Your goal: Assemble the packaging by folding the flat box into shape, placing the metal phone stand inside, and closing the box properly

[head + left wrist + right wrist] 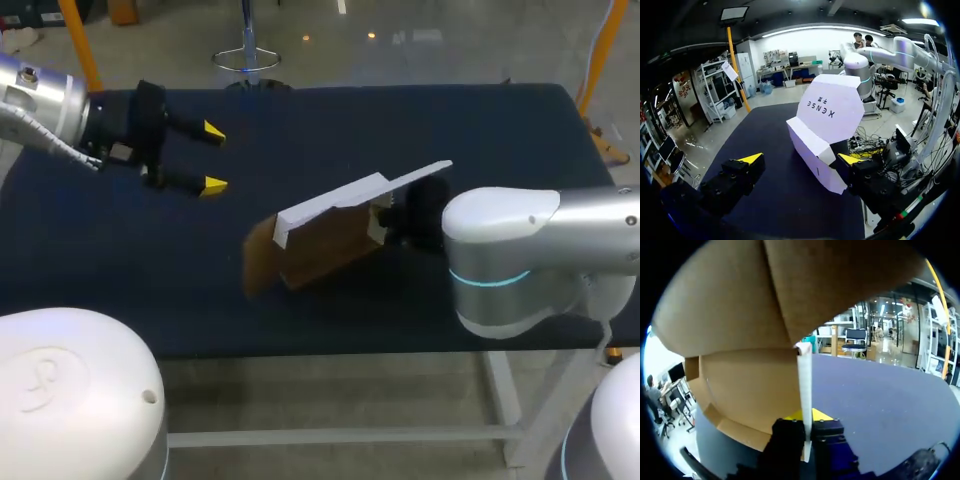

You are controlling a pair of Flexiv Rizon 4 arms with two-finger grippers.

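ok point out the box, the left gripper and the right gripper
box (320, 248): head view, on its brown inner face
left gripper (214, 158): head view, midway between its open fingers' yellow tips
right gripper (806, 432): right wrist view, midway between its fingers, at the box flap edge they pinch

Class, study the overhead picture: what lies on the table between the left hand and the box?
Nothing: the head view shows only bare dark table between the open left hand and the box.
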